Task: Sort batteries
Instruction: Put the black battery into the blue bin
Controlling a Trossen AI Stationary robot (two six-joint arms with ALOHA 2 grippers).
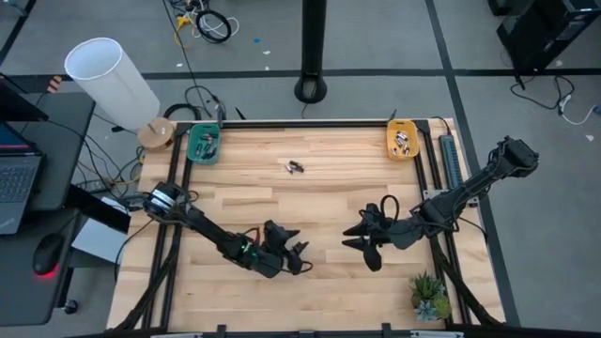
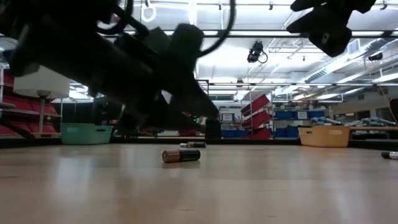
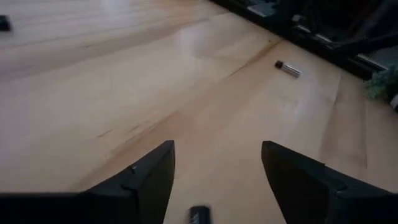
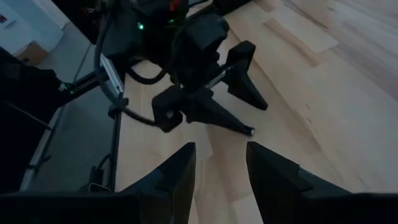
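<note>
Two small dark batteries lie together on the wooden table toward its far middle. In the low view one battery lies on its side with another behind it. More cells sit in the teal tray and the orange tray. My left gripper hovers open near the table's near middle. In the left wrist view a dark battery end shows between its open fingers, untouched, and a further battery lies beyond. My right gripper is open, facing the left gripper.
A small plant stands at the near right corner. A white lamp and a laptop sit off the table's left side. Black rails frame the table. Bare wood lies between the grippers and the far trays.
</note>
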